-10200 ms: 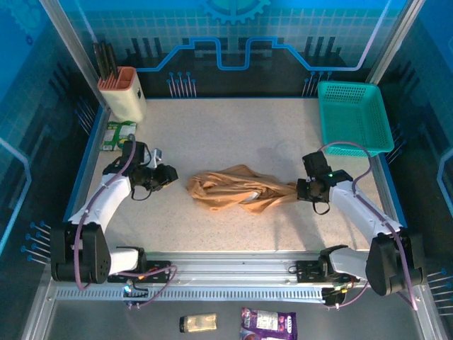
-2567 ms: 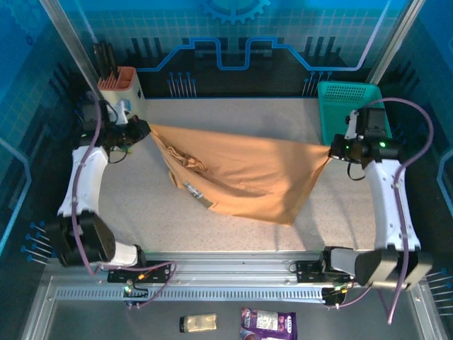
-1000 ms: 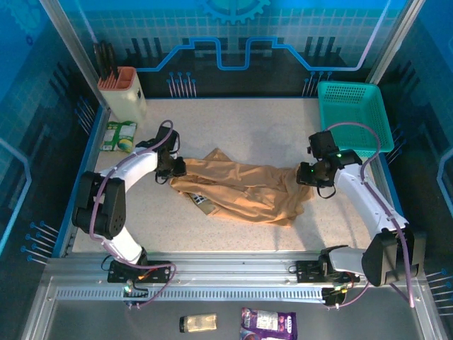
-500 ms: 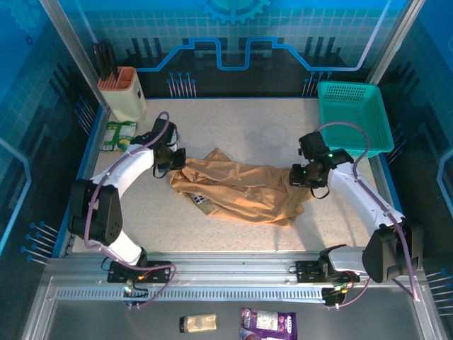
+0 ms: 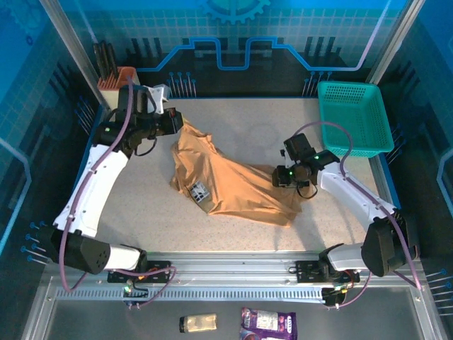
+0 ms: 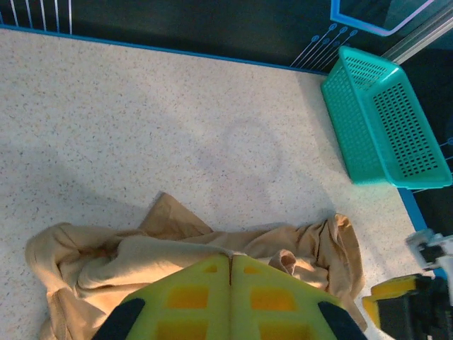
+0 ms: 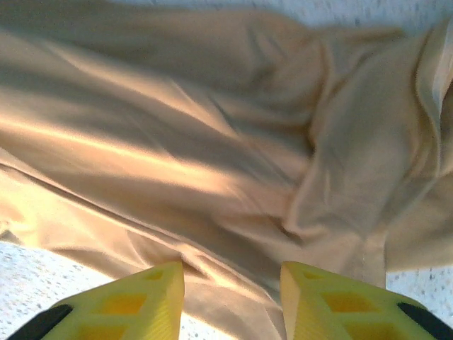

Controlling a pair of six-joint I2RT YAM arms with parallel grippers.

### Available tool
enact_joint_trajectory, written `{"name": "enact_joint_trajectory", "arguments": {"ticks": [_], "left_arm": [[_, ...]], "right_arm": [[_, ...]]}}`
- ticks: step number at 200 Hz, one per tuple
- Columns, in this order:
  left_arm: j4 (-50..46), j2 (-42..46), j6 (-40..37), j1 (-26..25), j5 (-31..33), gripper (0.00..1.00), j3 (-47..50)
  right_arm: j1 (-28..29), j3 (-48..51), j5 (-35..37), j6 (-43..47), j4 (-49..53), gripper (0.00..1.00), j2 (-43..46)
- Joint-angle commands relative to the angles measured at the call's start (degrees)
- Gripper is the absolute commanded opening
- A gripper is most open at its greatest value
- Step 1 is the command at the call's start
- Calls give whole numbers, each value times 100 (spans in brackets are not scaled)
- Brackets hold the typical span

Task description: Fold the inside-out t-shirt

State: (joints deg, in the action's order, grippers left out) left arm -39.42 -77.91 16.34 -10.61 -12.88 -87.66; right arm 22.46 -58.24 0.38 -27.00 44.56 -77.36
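One white tag (image 5: 199, 191) | on tan t-shirt (image 5: 237, 180) | print illegible

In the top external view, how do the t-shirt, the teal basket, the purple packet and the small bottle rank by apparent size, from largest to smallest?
1. t-shirt
2. teal basket
3. purple packet, partly cut off by the frame edge
4. small bottle
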Motion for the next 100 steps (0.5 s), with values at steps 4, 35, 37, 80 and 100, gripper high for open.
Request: {"name": "enact_joint_trajectory", "arguments": {"ticks": [4,35,37,80,100], "left_arm": [[-294,256,-157,100,169,0,-230],[-379,355,-224,214,300,0,-121],[-381,362,-231,228,314,0,-103],[-426,476,-280,374,443,0,315],[-413,545,-264,404,454,0,510]], "right_arm": [[20,586,243,-578,268,41,265],[-79,1231,499,-832,14,42,342],[-113,1259,500,-833,-9,42,337],[-783,1675,78,-643,-797,41,110],[-960,1738,-141,-545,-1044,41,2]]}}
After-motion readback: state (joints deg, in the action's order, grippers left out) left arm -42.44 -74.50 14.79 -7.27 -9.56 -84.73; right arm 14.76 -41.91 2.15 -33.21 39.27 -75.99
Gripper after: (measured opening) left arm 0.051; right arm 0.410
